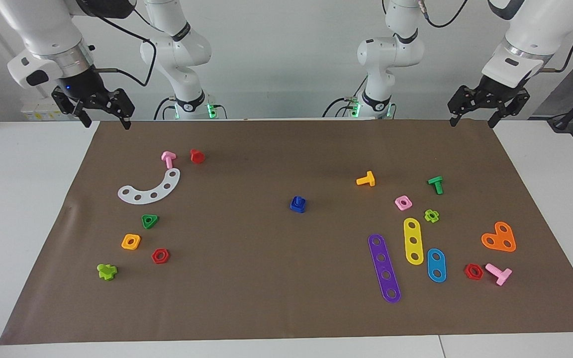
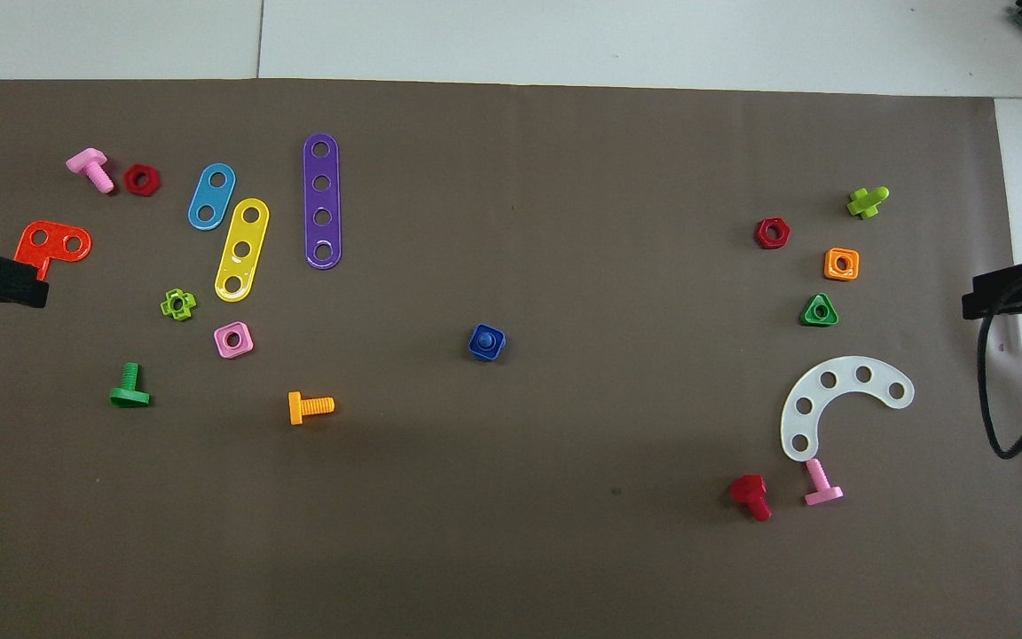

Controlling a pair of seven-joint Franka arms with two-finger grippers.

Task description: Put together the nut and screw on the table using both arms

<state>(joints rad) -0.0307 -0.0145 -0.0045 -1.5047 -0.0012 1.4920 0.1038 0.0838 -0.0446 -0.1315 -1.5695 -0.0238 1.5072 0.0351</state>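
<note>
Facing view shows both claws open, left claw (image 1: 473, 122), right claw (image 1: 105, 122), overhead only tips, nut (image 1: 298, 205) on screw.

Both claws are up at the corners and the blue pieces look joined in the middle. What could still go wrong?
The blue nut sits on the screw mid-mat, but how firmly they are joined cannot be told; it may slip off if lifted. If the open left gripper or right gripper descends again, it might sweep loose parts like the green bolt.

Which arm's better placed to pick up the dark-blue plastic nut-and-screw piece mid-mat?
Left, barely. The dark-blue plastic nut-and-screw piece lies midway between both open grippers; left gripper, over the brown mat's corner, looks slightly closer than right gripper.
</note>
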